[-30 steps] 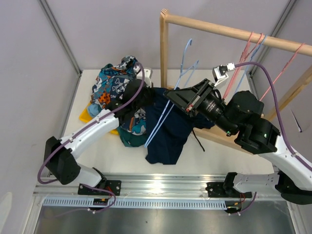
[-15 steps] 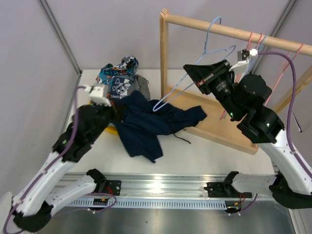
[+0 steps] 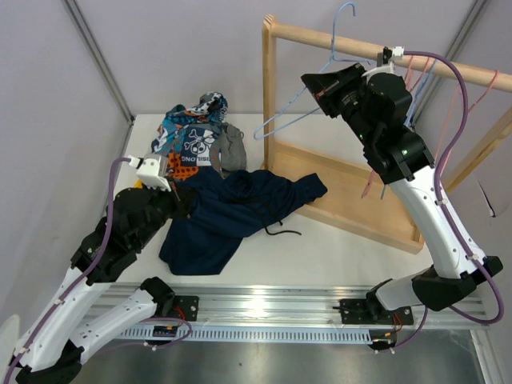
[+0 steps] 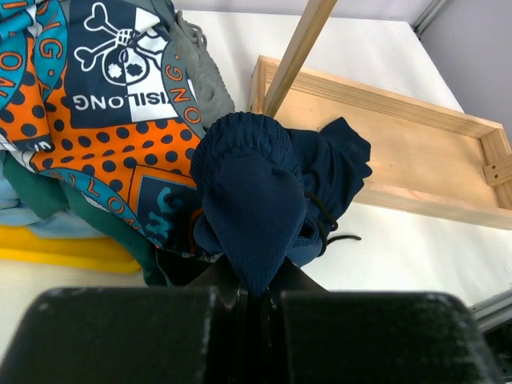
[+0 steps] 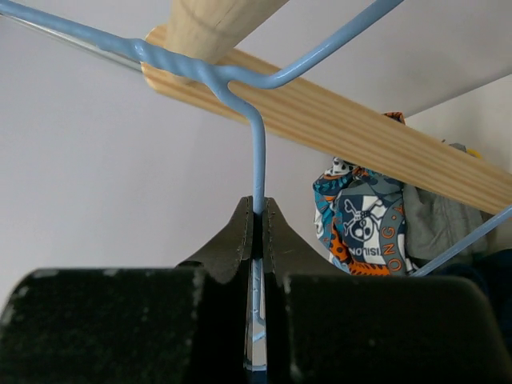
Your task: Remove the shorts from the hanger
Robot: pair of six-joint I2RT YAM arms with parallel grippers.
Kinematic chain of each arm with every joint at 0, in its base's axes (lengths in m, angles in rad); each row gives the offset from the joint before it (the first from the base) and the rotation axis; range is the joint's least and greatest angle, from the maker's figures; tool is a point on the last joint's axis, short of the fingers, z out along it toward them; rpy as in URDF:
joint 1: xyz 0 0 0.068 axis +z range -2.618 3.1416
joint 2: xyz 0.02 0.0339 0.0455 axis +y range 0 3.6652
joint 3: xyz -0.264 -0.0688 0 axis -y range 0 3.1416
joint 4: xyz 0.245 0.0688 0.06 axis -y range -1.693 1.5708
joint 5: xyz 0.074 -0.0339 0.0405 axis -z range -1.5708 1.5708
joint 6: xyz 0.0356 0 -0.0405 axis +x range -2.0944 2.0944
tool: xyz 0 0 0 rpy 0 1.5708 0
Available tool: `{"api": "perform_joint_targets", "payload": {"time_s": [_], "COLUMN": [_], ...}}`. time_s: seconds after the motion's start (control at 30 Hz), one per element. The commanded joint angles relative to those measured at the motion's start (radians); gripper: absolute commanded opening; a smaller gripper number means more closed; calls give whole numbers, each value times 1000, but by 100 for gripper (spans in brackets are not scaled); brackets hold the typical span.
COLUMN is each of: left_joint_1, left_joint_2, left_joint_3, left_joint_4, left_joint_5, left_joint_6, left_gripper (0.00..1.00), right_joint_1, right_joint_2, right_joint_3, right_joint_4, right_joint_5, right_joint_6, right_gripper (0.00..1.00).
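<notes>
Navy shorts (image 3: 232, 212) are off the hanger and held up at the left end by the left tool.

Left tool (image 4: 256, 294): fingers pressed together, pinching a bunched fold of the navy fabric. The waistband end balloons up just above the tips in the wrist view. From that pinch the shorts trail to the robot's right, down toward the rack base (image 3: 352, 200). The far end overlaps the base's left corner, and the drawstring (image 3: 282, 232) lies loose on the table beside it. So the long axis runs roughly left to right, with the pinch at the left end.

Pile sits just behind the left tool: patterned shorts (image 3: 188, 140) on top, grey shorts (image 3: 232, 148) at its right edge, teal shorts (image 4: 36, 196) peeking out underneath. The navy fabric touches the pile's near edge.

Right tool (image 5: 258, 228): closed on the hanger (image 3: 300, 118), pinching one blue shoulder wire just under the twist. The hook is up at the rod (image 3: 360, 44); can't tell if it's seated. The hanger body slants down-left, bare, well apart from the shorts.

My read: this pair is separated, and what's left is parking it.
- Left arm is the only one near the fabric, and the pile is a short carry straight back from the pinch. The trailing end will drag behind.
- Right arm only has to let the hook settle on the rod.
- Risk: the drawstring or hem could snag on the base edge.
</notes>
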Motion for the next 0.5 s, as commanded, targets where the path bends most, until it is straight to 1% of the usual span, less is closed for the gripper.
{"api": "perform_joint_targets", "payload": {"time_s": [0.0,0.1,0.27,0.43,0.47], "left_joint_1": [-1,-1,-1,-1,-1], "left_joint_2": [-27,-18,7,43,57], "left_joint_3": [27,67,92,129,164], "left_joint_4": [29,10,3,12,9], "left_joint_5": [8,10,-2,-18,-27], "left_joint_6": [-17,-14,6,36,47], "left_gripper": [0,0,0,0,0], "right_joint_1": [-22,-29,-26,-10,-3], "right_joint_2": [-12,-35,-72,-129,-136], "right_joint_3": [21,-60,-221,-319,-330], "right_joint_4": [41,66,92,101,94], "right_joint_5": [-15,0,5,22,38], "right_joint_6": [14,33,65,77,73], "right_gripper": [0,0,0,0,0]}}
